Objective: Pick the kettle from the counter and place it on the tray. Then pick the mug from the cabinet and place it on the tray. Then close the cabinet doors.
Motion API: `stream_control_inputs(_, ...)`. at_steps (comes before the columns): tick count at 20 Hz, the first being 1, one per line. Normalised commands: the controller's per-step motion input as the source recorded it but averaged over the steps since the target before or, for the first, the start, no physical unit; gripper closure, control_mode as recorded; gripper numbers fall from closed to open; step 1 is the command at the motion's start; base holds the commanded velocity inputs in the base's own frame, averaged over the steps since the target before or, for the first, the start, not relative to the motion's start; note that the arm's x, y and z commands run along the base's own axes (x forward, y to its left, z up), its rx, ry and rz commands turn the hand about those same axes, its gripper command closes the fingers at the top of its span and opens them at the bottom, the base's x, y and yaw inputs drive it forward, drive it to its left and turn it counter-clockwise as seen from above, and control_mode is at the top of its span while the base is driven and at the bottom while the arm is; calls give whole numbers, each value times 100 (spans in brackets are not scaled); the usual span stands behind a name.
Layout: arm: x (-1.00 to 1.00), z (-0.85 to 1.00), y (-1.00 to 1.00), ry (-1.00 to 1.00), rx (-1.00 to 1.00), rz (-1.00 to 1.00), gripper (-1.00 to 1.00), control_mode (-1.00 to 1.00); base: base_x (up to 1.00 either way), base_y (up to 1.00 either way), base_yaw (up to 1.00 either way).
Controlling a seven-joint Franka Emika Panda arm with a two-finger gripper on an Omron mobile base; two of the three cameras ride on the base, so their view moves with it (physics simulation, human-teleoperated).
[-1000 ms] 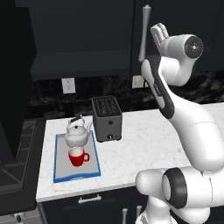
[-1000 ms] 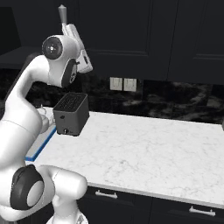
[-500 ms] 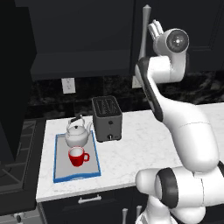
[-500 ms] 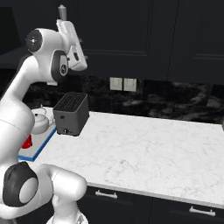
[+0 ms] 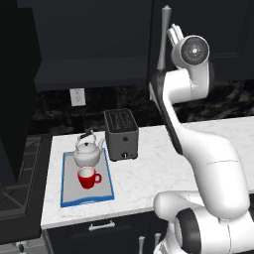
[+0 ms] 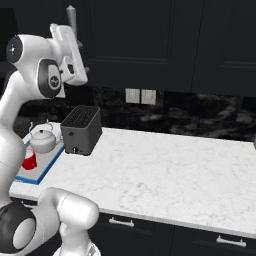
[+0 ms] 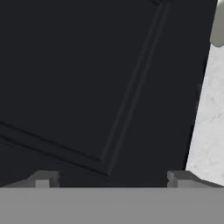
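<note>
The silvery kettle [image 5: 89, 151] [image 6: 42, 140] and the red mug [image 5: 88, 177] [image 6: 29, 160] both stand on the blue-rimmed tray [image 5: 87, 200] [image 6: 37, 176] at the counter's [image 5: 149, 173] left end. My gripper [image 5: 173, 33] [image 7: 111, 177] is raised high at the upper cabinet, right beside the silver bar handle [image 5: 164, 37] [image 6: 71, 18] of a cabinet door [image 7: 87, 87]. The fingertips [image 7: 43, 177] stand wide apart and open, nothing between them, with the dark panelled door close in front. A tall dark panel [image 5: 17, 99] at the far left looks like the other door swung out.
A boxy dark toaster [image 5: 121, 134] [image 6: 81, 130] stands just right of the tray. White marble counter [image 6: 165, 175] stretches right of it. Wall sockets [image 6: 139, 96] sit on the dark backsplash. Dark base cabinets with silver handles [image 5: 101, 225] run below.
The hand has shifted a little left, closer to the door's bar handle, and the jaws have spread wider. Kettle, mug and tray stay put.
</note>
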Motion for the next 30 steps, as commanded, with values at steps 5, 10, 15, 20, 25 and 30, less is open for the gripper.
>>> stream_control_inputs(5, -74, 0, 16, 0, -5, 1, -100, -100, 0, 0, 0)
stream_control_inputs(10, -67, -5, 27, 9, -40, 37, -100, -100, 0, 0, 0)
stream_control_inputs(15, -51, -5, 21, 27, -40, 48, -100, -100, 0, 0, 0)
stream_control_inputs(20, -49, 0, 19, 27, -34, 39, -100, -100, 0, 0, 0)
stream_control_inputs(25, -45, 0, 25, 13, -34, 30, -100, -100, 0, 0, 0)
stream_control_inputs(30, -38, 0, 33, 10, -37, 24, -100, -100, 0, 0, 0)
